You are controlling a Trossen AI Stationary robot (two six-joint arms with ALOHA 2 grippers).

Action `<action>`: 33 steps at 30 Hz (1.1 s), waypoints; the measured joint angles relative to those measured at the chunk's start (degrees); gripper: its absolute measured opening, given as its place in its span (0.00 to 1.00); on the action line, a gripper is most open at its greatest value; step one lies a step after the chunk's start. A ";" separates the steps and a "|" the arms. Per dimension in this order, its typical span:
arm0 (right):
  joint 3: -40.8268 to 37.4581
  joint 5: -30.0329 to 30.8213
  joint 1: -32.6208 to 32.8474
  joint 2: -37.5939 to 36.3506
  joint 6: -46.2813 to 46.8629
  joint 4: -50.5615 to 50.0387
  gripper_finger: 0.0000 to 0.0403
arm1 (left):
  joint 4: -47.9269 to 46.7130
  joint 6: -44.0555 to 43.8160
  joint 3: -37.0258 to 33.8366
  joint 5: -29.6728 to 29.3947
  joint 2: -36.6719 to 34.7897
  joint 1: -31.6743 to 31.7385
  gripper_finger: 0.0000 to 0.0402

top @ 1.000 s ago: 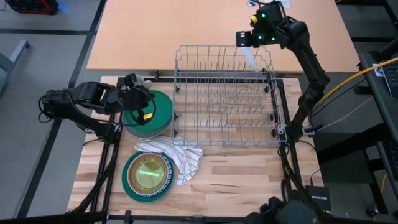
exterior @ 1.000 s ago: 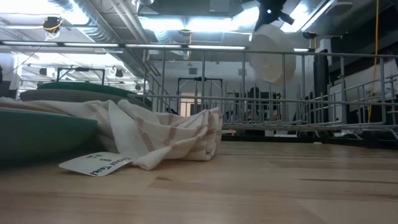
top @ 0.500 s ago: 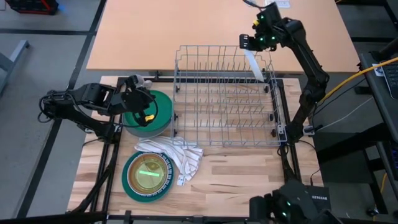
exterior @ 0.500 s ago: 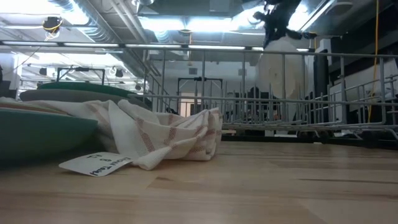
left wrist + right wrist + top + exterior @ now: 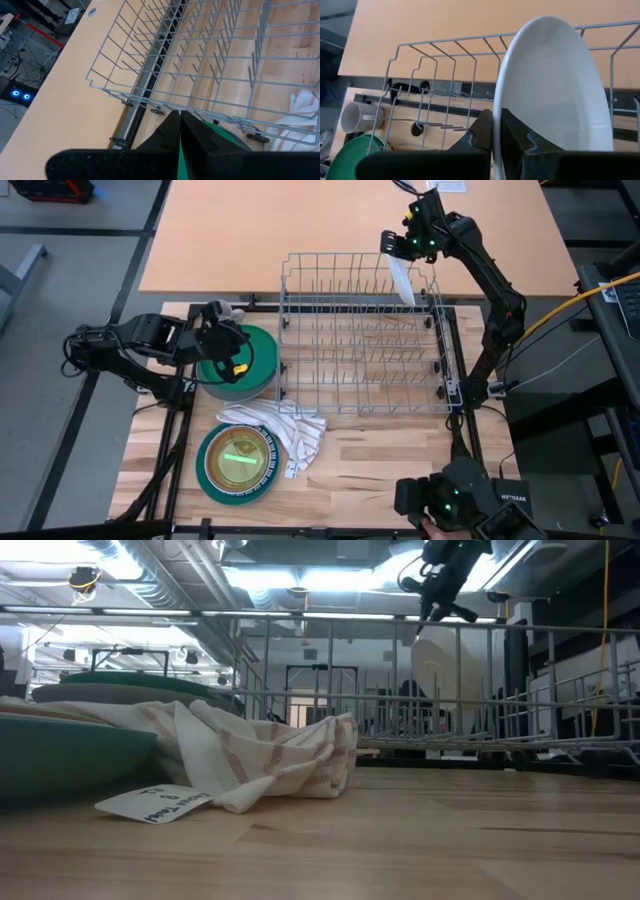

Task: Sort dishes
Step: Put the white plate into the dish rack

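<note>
Nearest the counter's front edge, a green-rimmed round plate [image 5: 237,461] lies beside a striped white cloth [image 5: 285,430]. Behind it, the left gripper [image 5: 232,355] rests with jaws together over a green plate stack [image 5: 255,363]. Farthest back, the right gripper [image 5: 396,248] has its jaws clamped on a white round plate [image 5: 555,95], upright in the grey wire rack [image 5: 362,330].

Inspector A: The white plate [image 5: 555,90] runs off the right wrist view's edge; its lower rim is hidden behind the fingers.

Inspector B: Noted. The stack under the green plate [image 5: 245,355], near the table's left edge, cannot be counted. The striped cloth [image 5: 285,430] lies beside the teal plate [image 5: 212,480].
</note>
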 joint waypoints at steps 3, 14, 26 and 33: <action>0.00 0.48 0.00 -0.06 -0.02 -0.73 0.04 | -0.01 0.00 -0.02 0.02 0.00 0.00 0.01; 0.04 6.72 0.11 -0.26 1.71 -2.90 0.04 | -0.04 0.00 0.00 0.02 0.00 0.00 0.01; 0.04 7.23 -0.50 -0.83 -2.48 -5.42 0.06 | -0.13 0.02 0.00 0.02 0.00 0.00 0.01; 0.04 8.15 -0.97 -1.27 -4.94 -7.02 0.08 | -0.13 0.22 0.00 0.03 0.00 0.00 0.01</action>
